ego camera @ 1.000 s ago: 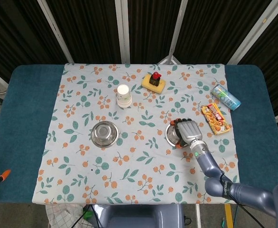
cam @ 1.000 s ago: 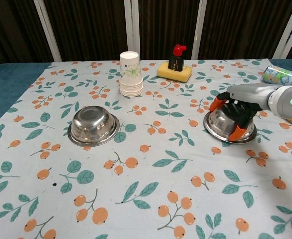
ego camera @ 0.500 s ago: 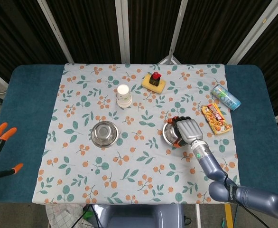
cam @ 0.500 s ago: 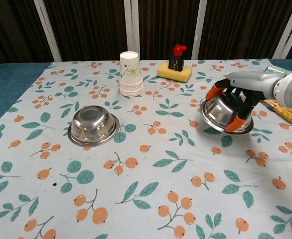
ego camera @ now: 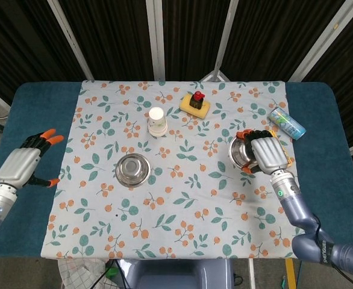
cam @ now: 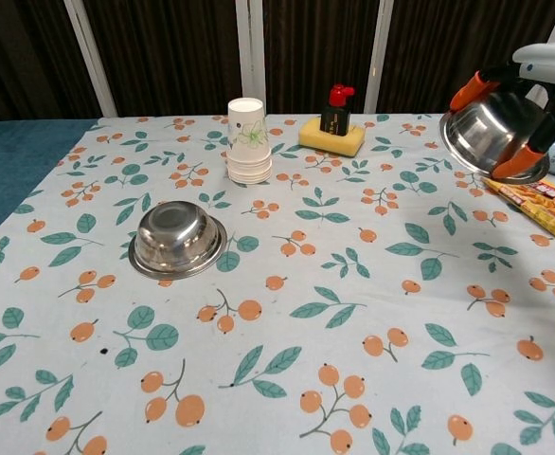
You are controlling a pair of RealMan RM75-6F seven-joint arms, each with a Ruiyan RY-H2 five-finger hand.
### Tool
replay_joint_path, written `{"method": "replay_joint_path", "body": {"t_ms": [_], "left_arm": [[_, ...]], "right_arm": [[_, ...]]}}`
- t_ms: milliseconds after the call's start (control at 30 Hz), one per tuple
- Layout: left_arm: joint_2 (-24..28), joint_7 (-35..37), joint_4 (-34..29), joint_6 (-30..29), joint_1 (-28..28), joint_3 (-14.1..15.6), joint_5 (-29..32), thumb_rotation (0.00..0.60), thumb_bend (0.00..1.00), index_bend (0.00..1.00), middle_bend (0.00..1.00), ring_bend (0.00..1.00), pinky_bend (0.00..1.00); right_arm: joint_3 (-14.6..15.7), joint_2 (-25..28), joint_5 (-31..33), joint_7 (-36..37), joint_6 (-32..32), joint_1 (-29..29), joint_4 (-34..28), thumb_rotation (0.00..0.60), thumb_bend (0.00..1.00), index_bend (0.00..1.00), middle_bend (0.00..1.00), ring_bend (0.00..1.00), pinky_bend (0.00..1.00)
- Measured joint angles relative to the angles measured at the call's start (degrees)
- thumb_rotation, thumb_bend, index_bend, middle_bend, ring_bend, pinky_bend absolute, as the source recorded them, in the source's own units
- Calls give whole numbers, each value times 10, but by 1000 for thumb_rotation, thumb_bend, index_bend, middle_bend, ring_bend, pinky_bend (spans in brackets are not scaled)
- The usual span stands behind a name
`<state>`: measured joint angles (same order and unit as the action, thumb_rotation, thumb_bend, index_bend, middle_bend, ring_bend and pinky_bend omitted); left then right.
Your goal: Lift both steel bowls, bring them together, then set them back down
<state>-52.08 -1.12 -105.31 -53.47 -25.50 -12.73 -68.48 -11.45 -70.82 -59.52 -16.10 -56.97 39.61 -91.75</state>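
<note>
One steel bowl sits upside down on the flowered cloth, left of centre. The other steel bowl is in the air at the right, tilted, its mouth turned toward the left. My right hand grips it from above, orange fingertips curled over the rim. My left hand hovers over the blue table edge far left of the resting bowl, fingers apart and holding nothing; only the head view shows it.
A stack of paper cups stands behind the resting bowl. A yellow sponge with a small dark bottle lies at the back. A snack packet and a can lie at the right.
My right hand has lifted its bowl off the cloth and carried it up and to the right. My left hand has come in from the left edge, nearer the table.
</note>
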Motion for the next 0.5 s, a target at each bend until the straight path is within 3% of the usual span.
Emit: {"method": "replay_joint_path", "body": {"t_ms": [267,500], "left_arm": [[-52,-34,29,83,-80,-3,76,600,0,157,0,0,24],[-120,-105,73,105,-150,1,156,600,0,156,0,0,24]], "right_arm": [[10,15,-2,20,73,13,15,600,27,379,297,282,198],[10,17,19,-8,96,39,23,600,28,379,297,282,197]]}}
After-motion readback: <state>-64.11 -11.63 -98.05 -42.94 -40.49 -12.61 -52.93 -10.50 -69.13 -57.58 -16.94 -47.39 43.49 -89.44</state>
